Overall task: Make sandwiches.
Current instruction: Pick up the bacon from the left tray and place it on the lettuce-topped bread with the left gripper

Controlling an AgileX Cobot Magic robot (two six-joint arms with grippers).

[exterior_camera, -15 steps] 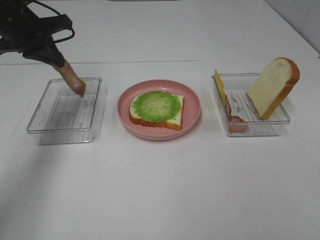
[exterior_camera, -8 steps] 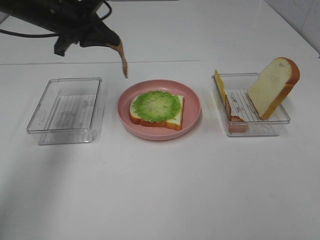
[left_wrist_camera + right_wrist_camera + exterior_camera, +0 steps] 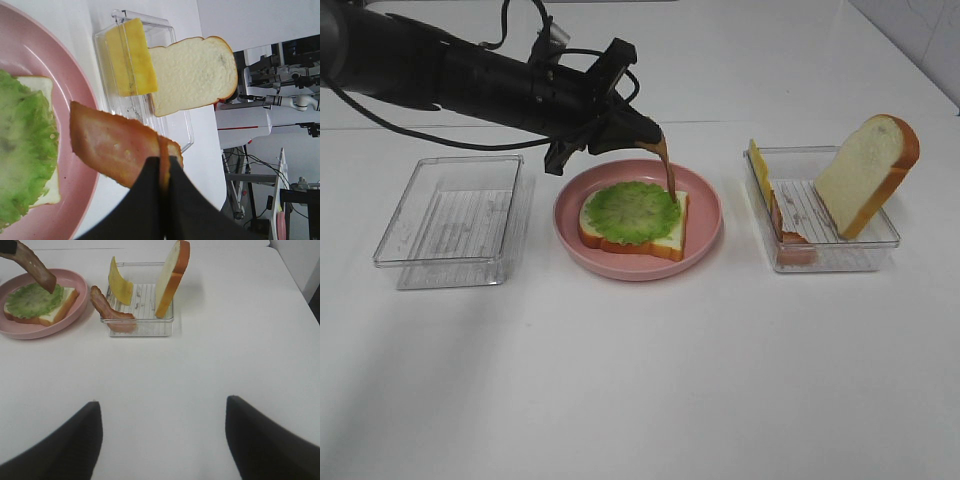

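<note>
i'm at the meat layer of the sandwich: the left tool [image 3: 163, 162] is clamped on one end of a brown strip [image 3: 666, 168], bacon by the look of it, which hangs down over the right part of the pink plate [image 3: 705, 215], its lower tip just above the lettuce [image 3: 633, 210]; i can't tell if it touches. the lettuce lies on the bottom bread slice [image 3: 665, 240] on that plate, in the middle of the surface. the right tool [image 3: 160, 412] stands wide and holds nothing, near side of the surface, well apart from the right tray [image 3: 880, 243]. that tray has the cheese [image 3: 759, 168], a reddish strip [image 3: 107, 307] draped over its near left wall, and the top bread slice [image 3: 865, 170] leaning upright. next, as i judge it, i need to bring the strip left over the lettuce centre, lower and tilt it so it lies flat, then release; dropped from here it may land half on the plate rim.
</note>
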